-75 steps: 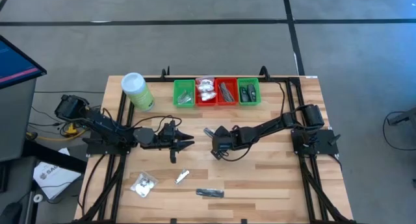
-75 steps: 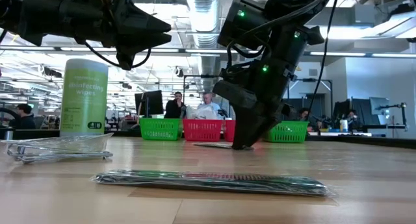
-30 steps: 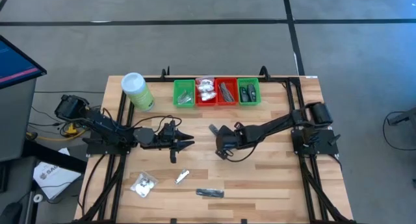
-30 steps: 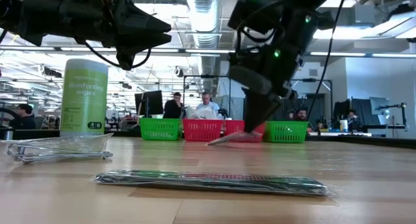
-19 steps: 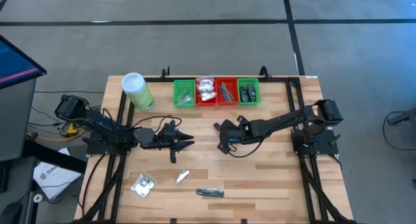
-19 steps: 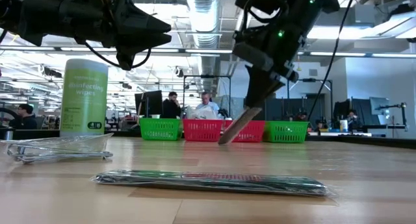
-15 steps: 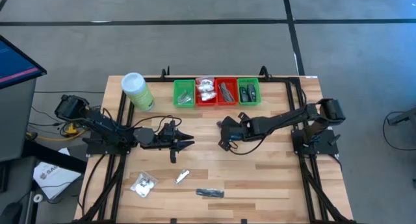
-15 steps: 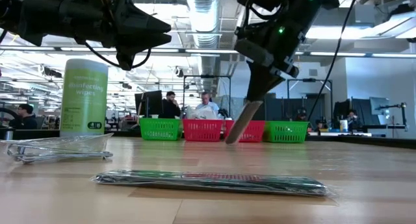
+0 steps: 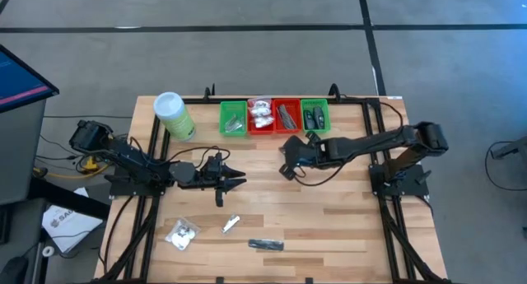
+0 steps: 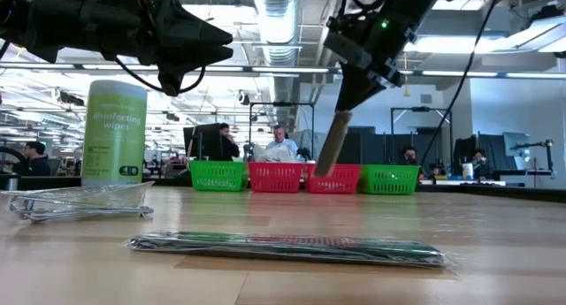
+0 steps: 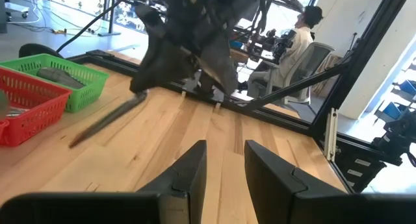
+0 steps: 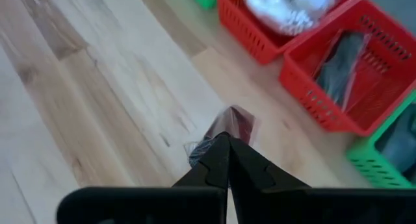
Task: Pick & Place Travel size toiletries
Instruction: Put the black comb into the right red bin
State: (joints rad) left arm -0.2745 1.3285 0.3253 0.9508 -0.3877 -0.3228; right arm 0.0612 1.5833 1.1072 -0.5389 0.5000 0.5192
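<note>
Behind your wooden desk (image 9: pixel 346 226) is a big bright room where people sit at screens. Look at your right hand (image 9: pixel 286 164): its two fingers are pinched tight on a slim dark packet (image 10: pixel 332 144). The packet hangs tilted in the air, above the desk, just in front of the row of trays. Four small trays sit side by side at the far edge of the desk. From your left they go green tray (image 9: pixel 232 119), red tray (image 9: pixel 260 116), second red tray (image 9: pixel 286 117), second green tray (image 9: pixel 315 118). You can see white puffy packets (image 12: pixel 290 12) in one red tray and dark pieces in the red tray next to it. Your left hand (image 9: pixel 240 182) hangs over the middle of the desk, well apart from the trays. Its fingers are a little way apart and nothing is between them. More toiletries wait near the front edge: a white crinkly packet (image 9: pixel 182 233), a small silver sachet (image 9: pixel 230 225) just beside it, and a long dark packet (image 9: pixel 266 244). A tall light-green canister (image 9: pixel 174 115) stands near the left end of the trays.
</note>
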